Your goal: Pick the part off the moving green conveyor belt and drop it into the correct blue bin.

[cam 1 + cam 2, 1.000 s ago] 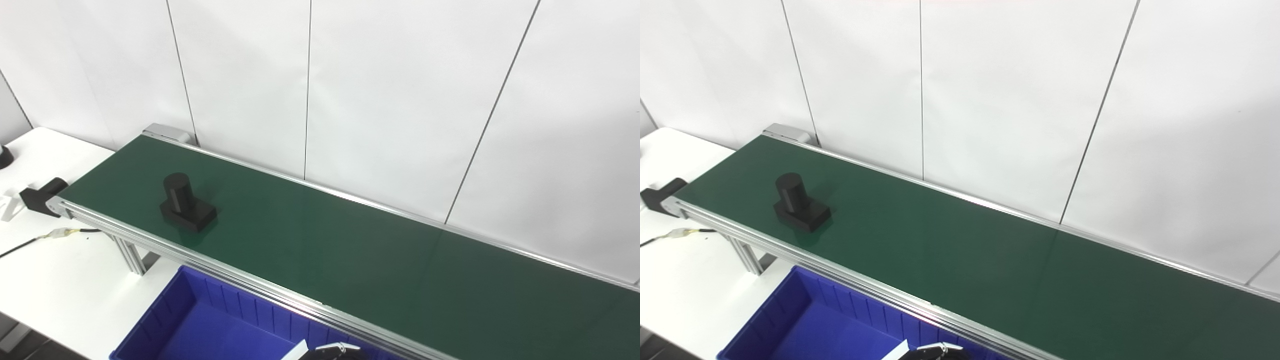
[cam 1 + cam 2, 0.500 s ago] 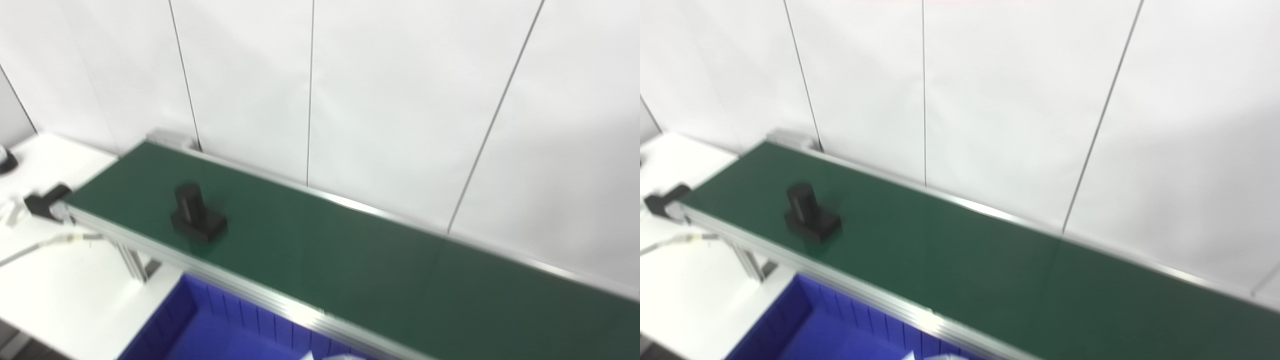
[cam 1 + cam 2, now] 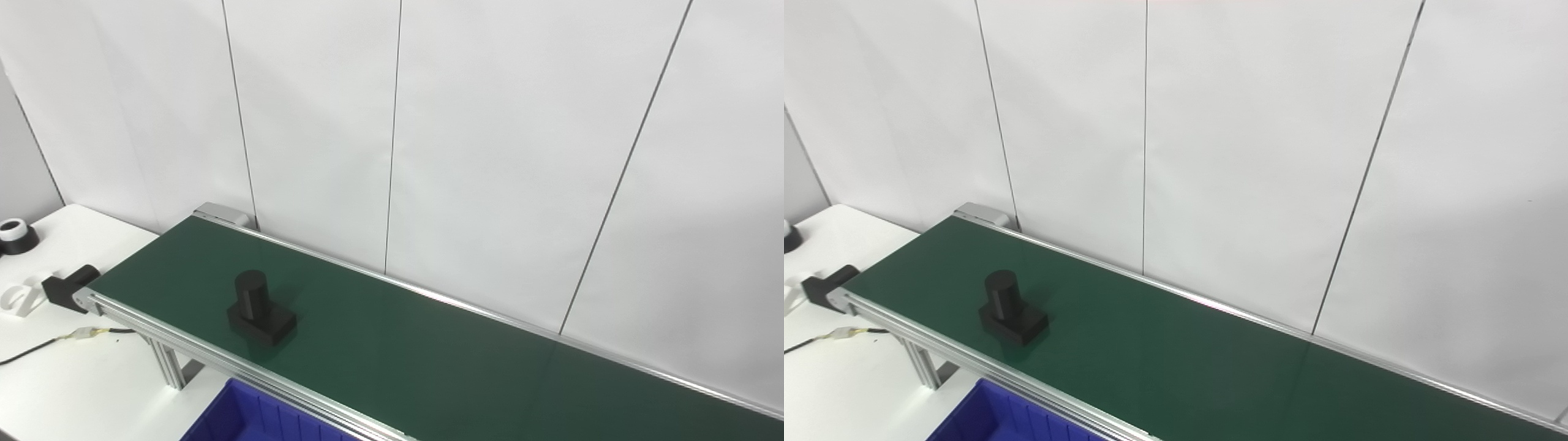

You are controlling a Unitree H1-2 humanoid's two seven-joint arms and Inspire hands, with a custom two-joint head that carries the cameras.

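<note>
A black part (image 3: 260, 310), an upright cylinder on a square base, stands on the green conveyor belt (image 3: 429, 361) near its left end, close to the front rail. Only the top corner of a blue bin (image 3: 257, 416) shows below the belt's front rail at the bottom edge. The part (image 3: 1010, 310) and the blue bin (image 3: 998, 416) appear the same way in the right eye view. Neither hand shows in either view.
A white table (image 3: 73, 386) lies left of the belt with a black block (image 3: 67, 286) at the belt's end, a black-and-white roll (image 3: 15, 236), a white piece (image 3: 18, 299) and a cable (image 3: 61, 343). White wall panels stand directly behind the belt.
The camera has tilted up, so the whole scene sits lower and the bin is mostly cut off. The hand tips at the bottom edge have dropped from view. The part has moved slightly right along the belt.
</note>
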